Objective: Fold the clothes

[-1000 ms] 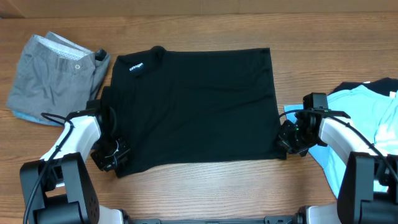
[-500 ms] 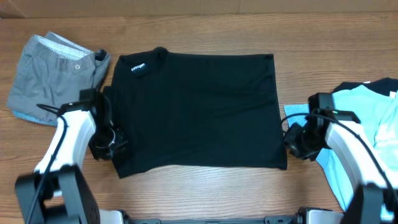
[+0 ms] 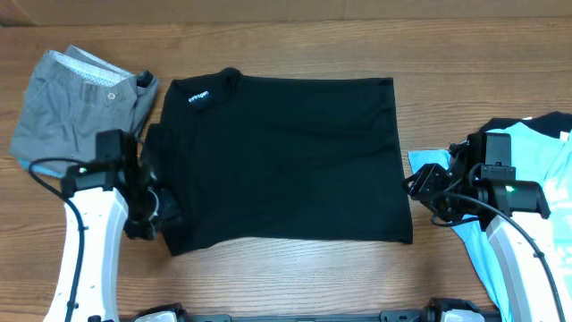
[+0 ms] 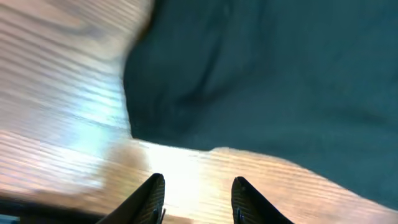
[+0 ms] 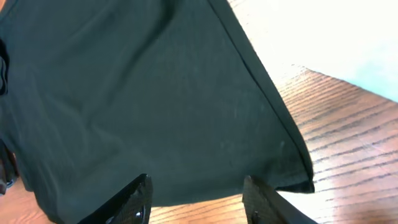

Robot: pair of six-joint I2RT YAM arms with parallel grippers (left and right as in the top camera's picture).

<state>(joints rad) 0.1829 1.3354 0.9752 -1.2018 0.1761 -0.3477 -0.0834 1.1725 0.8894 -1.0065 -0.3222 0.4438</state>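
- A brown wooden table [image 3: 295, 268] fills the overhead view; a paler strip runs along its 12 o'clock edge.
- The black T-shirt [image 3: 286, 161] lies flat at the centre, folded into a rough rectangle. Its small white neck print [image 3: 197, 96] is at the 10 o'clock corner and is too small to read.
- A sleeve or fold bulges out at the shirt's 9 o'clock side, partly hidden behind the left arm.
- The grey shorts [image 3: 76, 112] lie bunched at 10 o'clock, right beside the black shirt, one button [image 3: 112, 96] showing. A sliver of light blue peeks from under their lower edge.
- The light blue T-shirt [image 3: 554, 156] sits at 3 o'clock, cut off by the frame edge and partly covered by the right arm. A dark strip runs along its top, and I cannot tell what it is.
- The left gripper [image 3: 161, 210] hangs at the shirt's 8 o'clock corner. In the left wrist view its fingers [image 4: 152, 193] stand apart with only bare wood between them, holding nothing. That view is blurred toward 9 o'clock.
- The right gripper [image 3: 418, 188] is at the shirt's 4 o'clock edge. The right wrist view shows its fingers [image 5: 134, 199] spread above the flat hem, gripping nothing. The pale cloth at 2 o'clock there is washed out.
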